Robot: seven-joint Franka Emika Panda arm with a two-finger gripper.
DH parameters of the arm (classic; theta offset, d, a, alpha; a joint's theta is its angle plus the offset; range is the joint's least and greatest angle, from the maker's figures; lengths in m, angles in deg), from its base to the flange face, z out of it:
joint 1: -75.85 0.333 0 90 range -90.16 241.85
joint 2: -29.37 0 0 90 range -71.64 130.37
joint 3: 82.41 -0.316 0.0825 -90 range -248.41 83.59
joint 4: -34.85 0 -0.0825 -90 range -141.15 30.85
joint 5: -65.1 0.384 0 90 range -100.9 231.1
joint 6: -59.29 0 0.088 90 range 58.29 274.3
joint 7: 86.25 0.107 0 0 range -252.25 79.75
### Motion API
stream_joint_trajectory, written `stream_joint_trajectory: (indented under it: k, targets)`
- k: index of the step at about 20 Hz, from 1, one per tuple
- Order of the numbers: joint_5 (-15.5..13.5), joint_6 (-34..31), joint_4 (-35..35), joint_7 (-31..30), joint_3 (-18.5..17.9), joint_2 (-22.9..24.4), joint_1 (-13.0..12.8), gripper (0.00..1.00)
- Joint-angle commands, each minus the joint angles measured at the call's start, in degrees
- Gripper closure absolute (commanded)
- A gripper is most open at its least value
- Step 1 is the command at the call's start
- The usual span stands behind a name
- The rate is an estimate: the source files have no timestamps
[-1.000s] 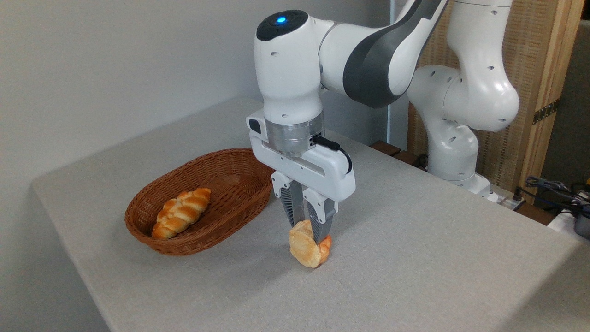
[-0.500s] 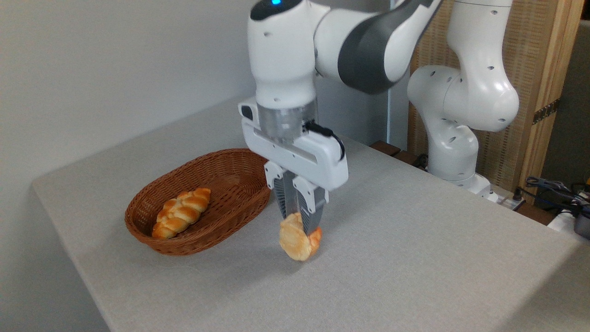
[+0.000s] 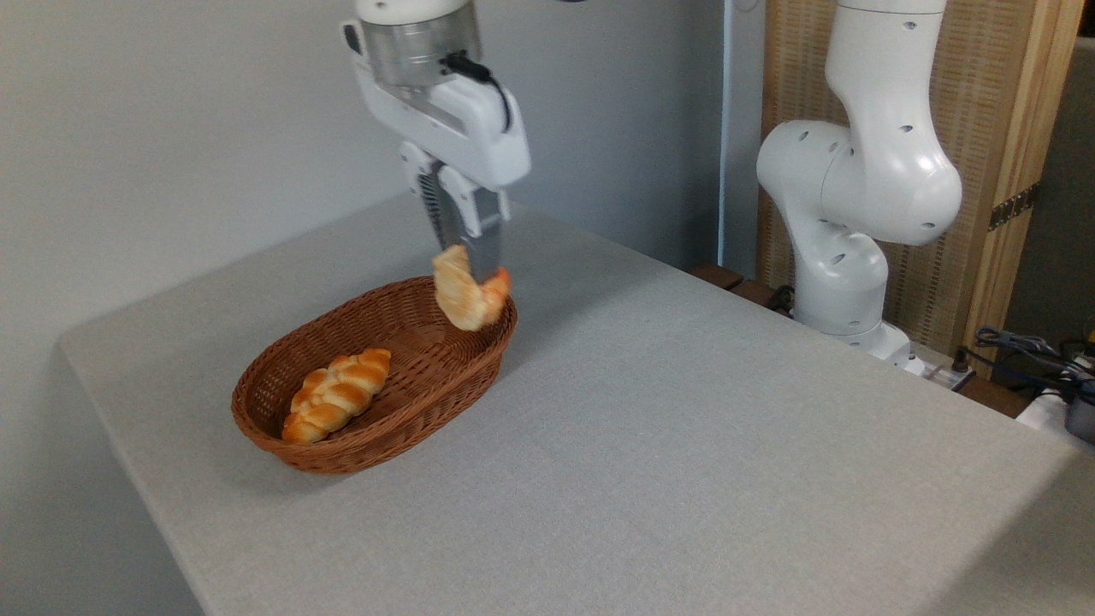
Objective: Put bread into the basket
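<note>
on the grey surface (image 3: 684, 445) sits the basket (image 3: 282, 428), a braided loaf (image 3: 336, 394) already inside. above its right end the pincer (image 3: 466, 261) is clamped on the bun (image 3: 466, 299), held in mid-air; lowering and release remain.

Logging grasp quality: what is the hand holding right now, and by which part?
The hand grips the small round golden bun by its upper edge, fingers on both flat sides, above the brown wicker basket.

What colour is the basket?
The basket is brown woven wicker, seen clearly in the fixed camera view.
</note>
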Motion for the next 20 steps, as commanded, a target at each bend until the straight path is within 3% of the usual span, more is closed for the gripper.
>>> stream_joint_trajectory:
  k: [1, 2, 3, 4, 17, 20]
  targets:
    - [-1.42, 2.32, 3.67, -7.27, 7.41, -5.53, -0.51, 0.41]
    - [-1.51, 3.56, 3.67, -8.41, 9.17, -6.41, -0.51, 0.28]
    - [-1.33, 4.0, 3.67, -9.47, 10.5, -7.03, -0.51, 0.08]
    - [-1.24, 4.01, 3.67, -10.26, 11.73, -7.38, -0.51, 0.0]
    - [-1.42, 3.39, 3.67, -10.53, 11.39, -7.74, -0.43, 0.0]
    - [-1.68, 3.92, 6.74, -10.36, 8.15, -7.74, -0.25, 0.0]
